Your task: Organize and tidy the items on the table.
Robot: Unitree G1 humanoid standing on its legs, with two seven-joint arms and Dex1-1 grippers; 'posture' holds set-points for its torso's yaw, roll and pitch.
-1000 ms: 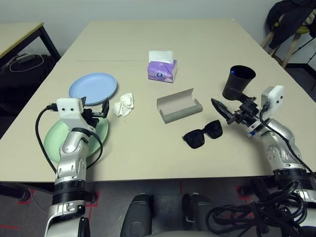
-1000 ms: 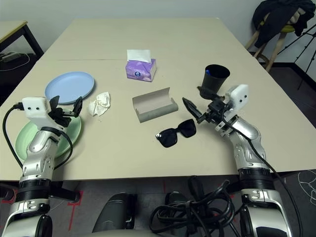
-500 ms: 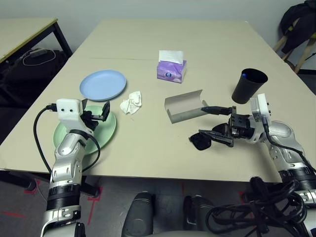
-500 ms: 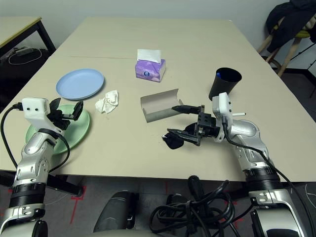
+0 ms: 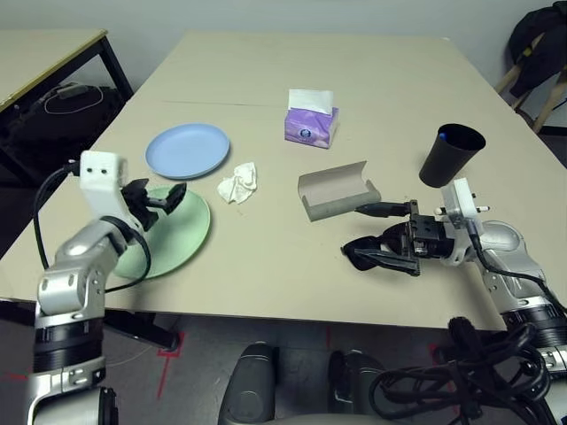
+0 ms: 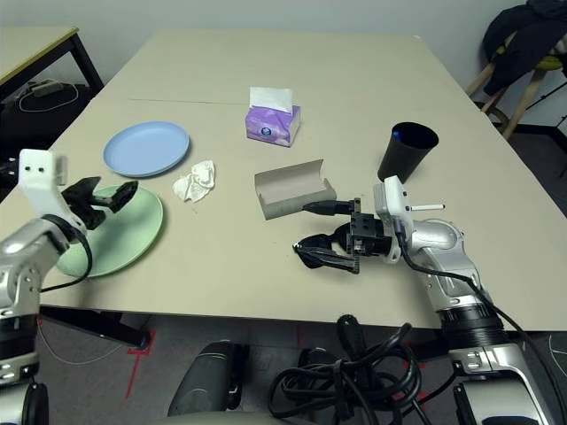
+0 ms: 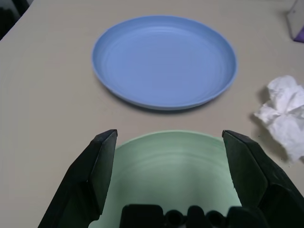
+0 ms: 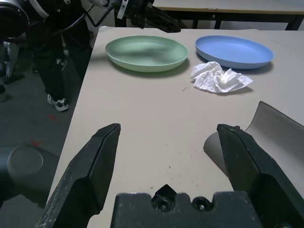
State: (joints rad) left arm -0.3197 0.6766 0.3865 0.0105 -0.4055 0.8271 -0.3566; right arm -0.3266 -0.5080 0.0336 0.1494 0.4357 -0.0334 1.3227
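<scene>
On the beige tabletop (image 5: 266, 257) your plates, tissue, black plastic sunglasses (image 5: 363, 254) and grey case (image 5: 337, 192) lie unsorted; both jaws spread, empty.

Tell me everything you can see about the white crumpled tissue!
The crumpled white tissue is a small, soft-looking wad of thin paper, scrunched into folds and bumps. It lies loose on the beige table, just beside the pale blue plate and near the pale green plate, without touching either. Nothing holds it or rests on it.
</scene>
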